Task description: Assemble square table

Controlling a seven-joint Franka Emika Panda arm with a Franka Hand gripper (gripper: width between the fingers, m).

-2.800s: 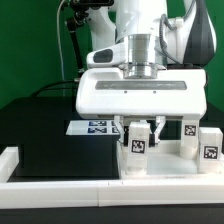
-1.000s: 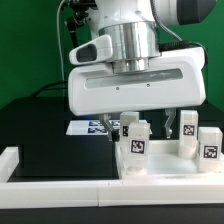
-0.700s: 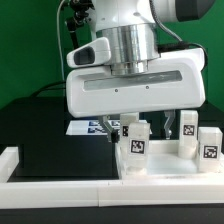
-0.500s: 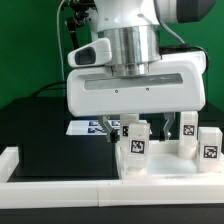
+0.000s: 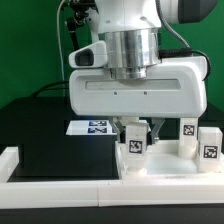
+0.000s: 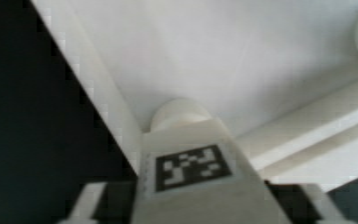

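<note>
The gripper (image 5: 135, 133) sits low in the middle of the exterior frame, its two dark fingers (image 5: 118, 131) on either side of a stubby white leg (image 5: 135, 142), the jaws still closing on that leg. The leg is smooth matte plastic, blocky with a flat top, and a black-and-white square tag faces the camera. In the wrist view the same leg (image 6: 197, 160) rises as a pale tapering post with a domed lower end and its tag on the flat face; grey fingers (image 6: 99, 204) flank its base.

Above, the broad white glossy gripper housing fills the centre of the exterior frame.

At lower right, two more tagged legs (image 5: 209, 148) stand upright beside the one between the fingers. The square tabletop (image 5: 160, 168) lies beneath them, white with a raised rim. Behind, at centre left, the marker board (image 5: 92, 127) lies flat on the black table (image 5: 45, 140). A long white border rail (image 5: 60, 186) runs along the bottom edge.
</note>
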